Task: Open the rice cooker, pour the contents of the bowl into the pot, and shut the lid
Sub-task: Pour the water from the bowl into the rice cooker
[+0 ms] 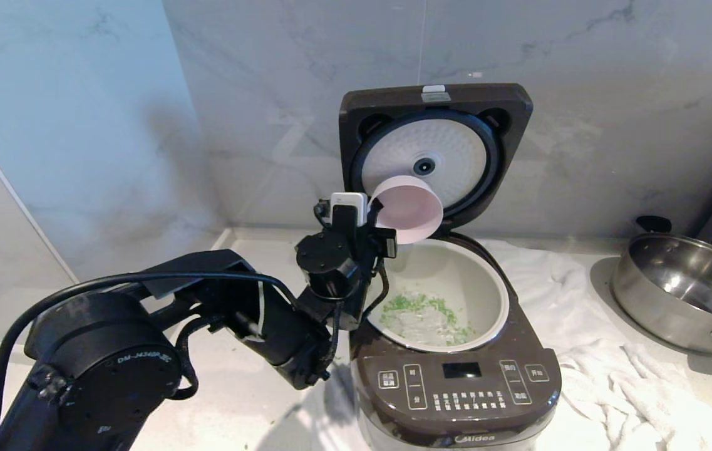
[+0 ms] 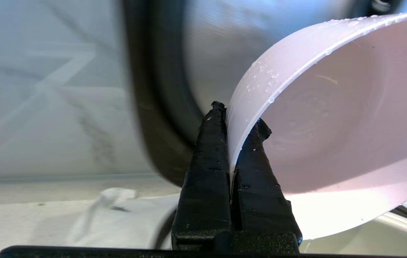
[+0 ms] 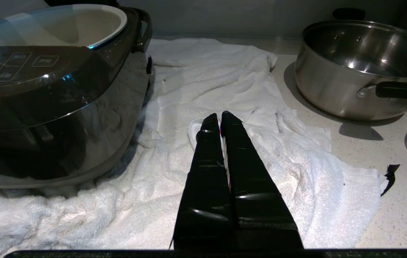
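Two grippers: left gripper (image 2: 237, 114) pinching bowl (image 1: 407, 210) rim, frame centre; right gripper (image 3: 220, 120) pressed together.
Contents (image 1: 421, 308): inside pot (image 1: 493, 282).
Lid (image 1: 434, 150): raised.

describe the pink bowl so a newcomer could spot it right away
Find the open rice cooker against the marble wall. Above its cream pot, the left gripper pinches a small bowl by the rim, tipped sideways. It is the only pale pink thing.

The left arm (image 1: 143, 326) is matte black with round joint housings, white lettering on 1 housing and a thick black cable looping outside. A small white block (image 1: 349, 205) sits near the wrist, upper centre. Both grippers have 2 long black tapered fingers (image 3: 232, 172).
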Controlling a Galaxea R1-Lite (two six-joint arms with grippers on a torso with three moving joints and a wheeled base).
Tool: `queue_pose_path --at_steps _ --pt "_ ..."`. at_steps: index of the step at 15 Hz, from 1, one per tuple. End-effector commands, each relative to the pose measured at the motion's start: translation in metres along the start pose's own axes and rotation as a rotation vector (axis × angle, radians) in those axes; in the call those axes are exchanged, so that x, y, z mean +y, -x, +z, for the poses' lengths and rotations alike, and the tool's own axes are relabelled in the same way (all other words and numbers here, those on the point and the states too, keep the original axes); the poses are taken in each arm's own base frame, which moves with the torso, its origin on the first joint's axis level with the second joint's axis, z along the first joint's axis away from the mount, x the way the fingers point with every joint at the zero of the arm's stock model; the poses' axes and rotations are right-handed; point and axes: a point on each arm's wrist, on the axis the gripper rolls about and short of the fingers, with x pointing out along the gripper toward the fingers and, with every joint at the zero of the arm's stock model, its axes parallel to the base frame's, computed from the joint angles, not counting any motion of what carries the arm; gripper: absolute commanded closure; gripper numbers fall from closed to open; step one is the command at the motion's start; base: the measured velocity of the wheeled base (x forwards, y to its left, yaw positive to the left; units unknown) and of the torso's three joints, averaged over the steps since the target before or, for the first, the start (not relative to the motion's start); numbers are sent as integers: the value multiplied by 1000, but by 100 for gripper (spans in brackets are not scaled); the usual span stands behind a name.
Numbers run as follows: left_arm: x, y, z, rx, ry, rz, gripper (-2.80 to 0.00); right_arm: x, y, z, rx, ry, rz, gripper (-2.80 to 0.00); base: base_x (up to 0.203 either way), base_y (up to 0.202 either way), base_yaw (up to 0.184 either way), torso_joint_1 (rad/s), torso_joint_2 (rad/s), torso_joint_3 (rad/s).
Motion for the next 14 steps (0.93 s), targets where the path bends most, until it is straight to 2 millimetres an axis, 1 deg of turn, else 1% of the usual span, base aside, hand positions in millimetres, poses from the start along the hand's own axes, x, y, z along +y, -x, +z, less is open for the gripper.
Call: queue_pose_path --at_steps 1,4,5,8,9,10,12,14 --pt "12 -2 16 10 7 24 0 0 0 0 0 1 1 0 0 0 0 0 0 0" --pt "38 -5 42 127 86 70 0 0 0 0 0 1 1 0 0 0 0 0 0 0" --pt "48 -2 47 157 100 66 0 0 0 0 0 1 1 0 0 0 0 0 0 0" --pt "70 24 54 259 98 -19 0 0 0 0 0 1 1 0 0 0 0 0 0 0" --pt "78 33 60 313 91 -50 0 0 0 0 0 1 1 0 0 0 0 0 0 0" --pt "93 39 62 399 83 -55 0 0 0 0 0 1 1 0 0 0 0 0 0 0" --pt "121 40 73 438 147 -23 0 0 0 0 0 1 1 0 0 0 0 0 0 0" --pt "141 47 87 458 162 -13 0 0 0 0 0 1 1 0 0 0 0 0 0 0"
